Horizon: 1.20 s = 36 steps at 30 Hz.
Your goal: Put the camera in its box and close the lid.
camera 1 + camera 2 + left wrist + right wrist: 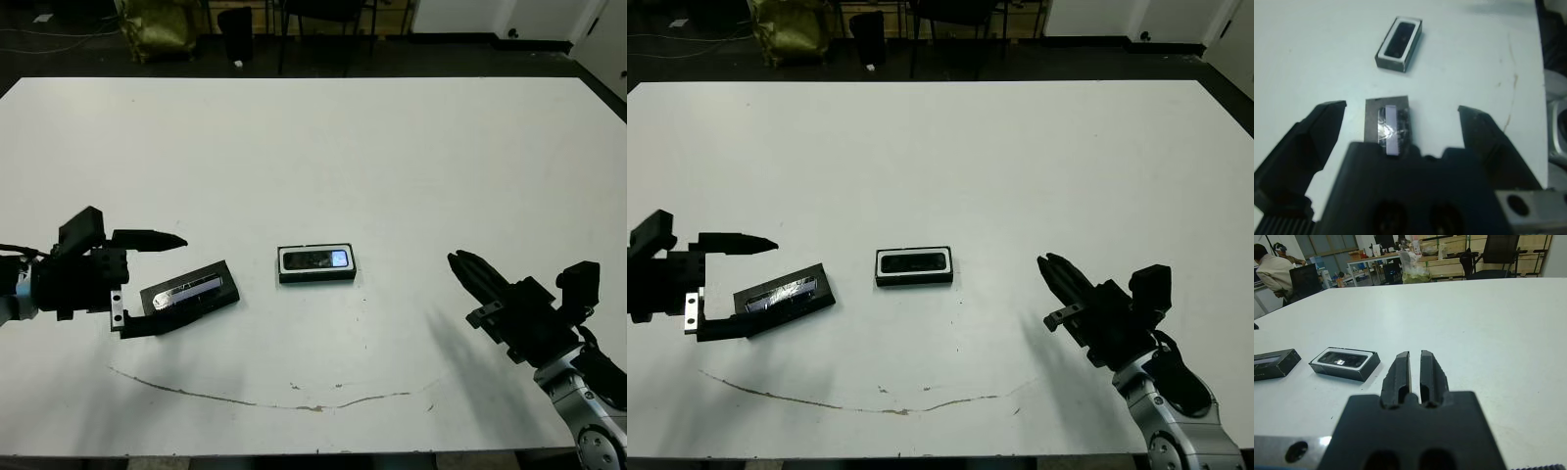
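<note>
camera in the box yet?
Yes. The camera lies inside the box, white lining showing around it; the lid is off, beside it.

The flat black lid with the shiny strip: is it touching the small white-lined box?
Apart. The left eye view shows bare white table between the lid and the box.

the two head views look forward and down from the near edge of the table (pixel 392 137), taking in its whole top with the box (pixel 316 263) near the middle. each wrist view looks low and close along its own fingers toward the box, so all four views share the box and the lid (pixel 1388 127) beside it.
</note>
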### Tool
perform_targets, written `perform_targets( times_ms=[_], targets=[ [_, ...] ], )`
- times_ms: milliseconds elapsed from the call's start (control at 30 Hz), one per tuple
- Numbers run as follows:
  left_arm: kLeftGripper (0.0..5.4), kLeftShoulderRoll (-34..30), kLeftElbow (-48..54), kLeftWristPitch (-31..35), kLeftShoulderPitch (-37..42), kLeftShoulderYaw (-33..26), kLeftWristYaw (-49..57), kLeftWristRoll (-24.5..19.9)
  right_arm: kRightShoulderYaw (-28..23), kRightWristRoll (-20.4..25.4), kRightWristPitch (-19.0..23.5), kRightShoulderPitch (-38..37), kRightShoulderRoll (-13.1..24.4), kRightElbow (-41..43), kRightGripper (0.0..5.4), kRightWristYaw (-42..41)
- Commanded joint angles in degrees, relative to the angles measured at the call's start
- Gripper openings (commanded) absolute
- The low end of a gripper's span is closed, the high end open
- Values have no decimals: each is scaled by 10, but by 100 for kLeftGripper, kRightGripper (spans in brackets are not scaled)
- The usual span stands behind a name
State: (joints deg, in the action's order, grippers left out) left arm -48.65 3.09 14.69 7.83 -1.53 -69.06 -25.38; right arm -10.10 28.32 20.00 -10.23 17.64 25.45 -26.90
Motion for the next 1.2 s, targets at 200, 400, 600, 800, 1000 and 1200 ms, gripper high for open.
perform_targets(
  times_ms=[200,400,600,800,1000,1200],
  targets=[
    [537,7,-45,-1,8,13,-19,15,8,-7,-7,-12,2,-9,0,3],
    [537,10,-71,-26,18,21,-30,34,5,4,15,-12,7,3,0,13],
    [537,14,-104,-34,32,33,-44,51,1,4,9,-10,10,-7,0,6],
    [537,22,-118,-55,38,40,-58,61,-1,4,10,-11,11,-5,0,6],
    [537,21,-120,-63,39,46,-67,65,0,2,14,-12,13,-1,0,9],
    [537,22,-127,-72,37,52,-64,76,-1,-2,-2,-14,14,-8,0,-1]
  ],
)
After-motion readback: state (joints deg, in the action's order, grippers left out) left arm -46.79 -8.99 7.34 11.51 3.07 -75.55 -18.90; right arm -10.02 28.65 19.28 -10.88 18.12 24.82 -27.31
